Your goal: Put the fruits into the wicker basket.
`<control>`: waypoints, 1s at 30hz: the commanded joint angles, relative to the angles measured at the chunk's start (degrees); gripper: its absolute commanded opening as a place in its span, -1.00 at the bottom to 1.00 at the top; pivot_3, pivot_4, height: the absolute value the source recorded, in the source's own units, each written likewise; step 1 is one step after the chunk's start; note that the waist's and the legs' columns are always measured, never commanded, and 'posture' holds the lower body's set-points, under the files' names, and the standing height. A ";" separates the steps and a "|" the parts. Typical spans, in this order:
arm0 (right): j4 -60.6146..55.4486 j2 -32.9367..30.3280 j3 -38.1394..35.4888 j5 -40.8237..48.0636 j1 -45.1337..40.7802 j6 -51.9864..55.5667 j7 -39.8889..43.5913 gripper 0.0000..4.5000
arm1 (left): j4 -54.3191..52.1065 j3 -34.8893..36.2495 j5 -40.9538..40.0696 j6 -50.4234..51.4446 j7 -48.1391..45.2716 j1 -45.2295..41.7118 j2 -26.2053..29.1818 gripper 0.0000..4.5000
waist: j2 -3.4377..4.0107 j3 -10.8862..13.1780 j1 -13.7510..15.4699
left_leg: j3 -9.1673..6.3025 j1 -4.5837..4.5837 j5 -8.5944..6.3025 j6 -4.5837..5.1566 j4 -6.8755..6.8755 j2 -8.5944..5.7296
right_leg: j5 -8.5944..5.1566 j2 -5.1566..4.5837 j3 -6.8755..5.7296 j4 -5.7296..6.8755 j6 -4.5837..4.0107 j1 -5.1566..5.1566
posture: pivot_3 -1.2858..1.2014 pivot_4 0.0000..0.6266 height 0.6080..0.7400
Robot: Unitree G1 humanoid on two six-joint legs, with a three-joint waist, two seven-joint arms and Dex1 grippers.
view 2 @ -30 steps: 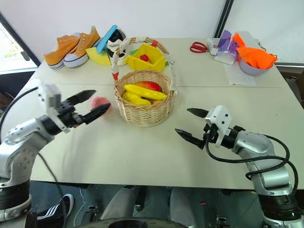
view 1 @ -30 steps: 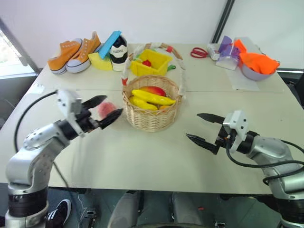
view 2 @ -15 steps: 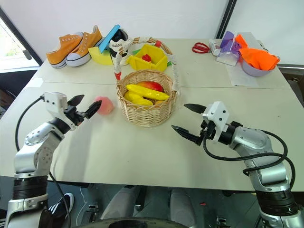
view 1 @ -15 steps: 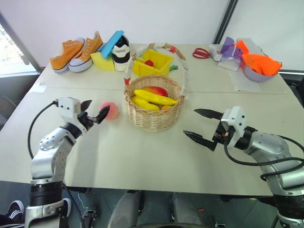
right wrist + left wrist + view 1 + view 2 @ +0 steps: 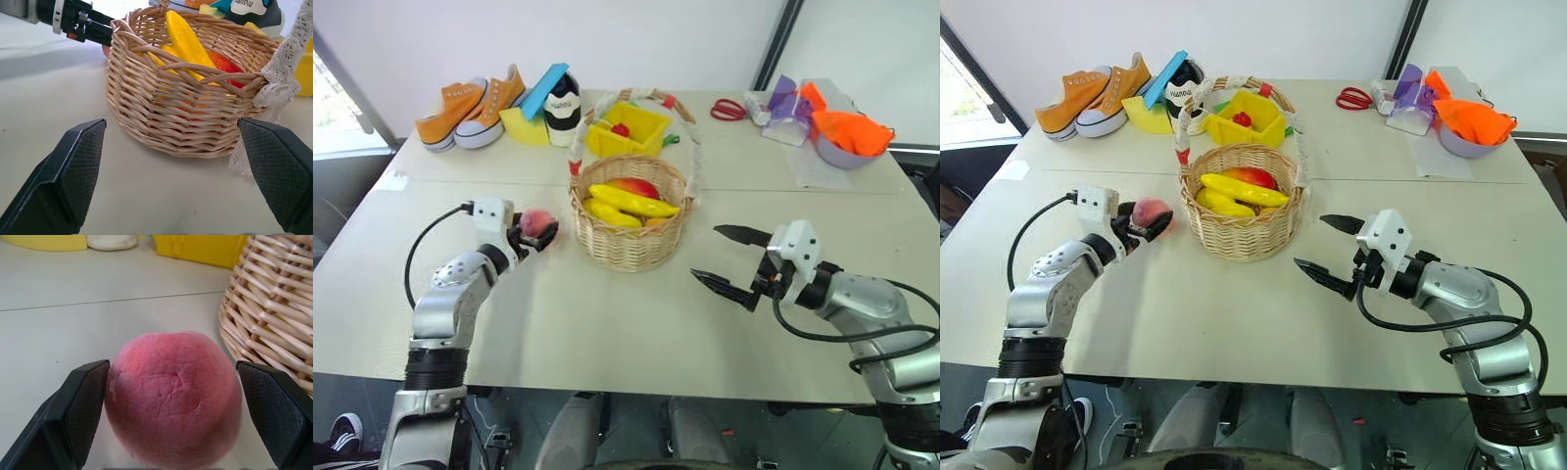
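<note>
A pink-orange peach [image 5: 536, 221] lies on the table just left of the wicker basket [image 5: 628, 243]. My left gripper [image 5: 537, 232] is open, with one finger on each side of the peach. In the left wrist view one finger [image 5: 80, 404] is at the peach's [image 5: 173, 396] skin and the other stands a little off it. Yellow bananas [image 5: 631, 202] and a red-orange fruit lie in the basket. My right gripper [image 5: 705, 253] is open and empty above the table, to the right of the basket [image 5: 181, 117].
Behind the basket stands a yellow plastic bin [image 5: 641, 133] with a small red piece in it. Orange sneakers [image 5: 470, 106] and a black-and-white shoe [image 5: 558, 106] sit at the back left. Red scissors [image 5: 727, 108] and a bowl of orange cloth [image 5: 847, 132] are at the back right.
My left gripper has come down and forward to the peach, and its fingers now stand on either side of it. The right arm has kept still.
</note>
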 commanded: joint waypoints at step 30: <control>-0.64 1.17 -0.54 -0.28 -2.07 -0.87 -1.83 1.00 | -14.38 -8.38 -11.46 2.88 -2.70 -14.24 -4.03 0.51 | -0.06 0.01 -0.70 | 0.05 -0.01 0.04 0.00 -0.03 0.03 | 0.04 0.06 0.05 0.10 0.09 -0.03 | 0.03 -0.52 1.00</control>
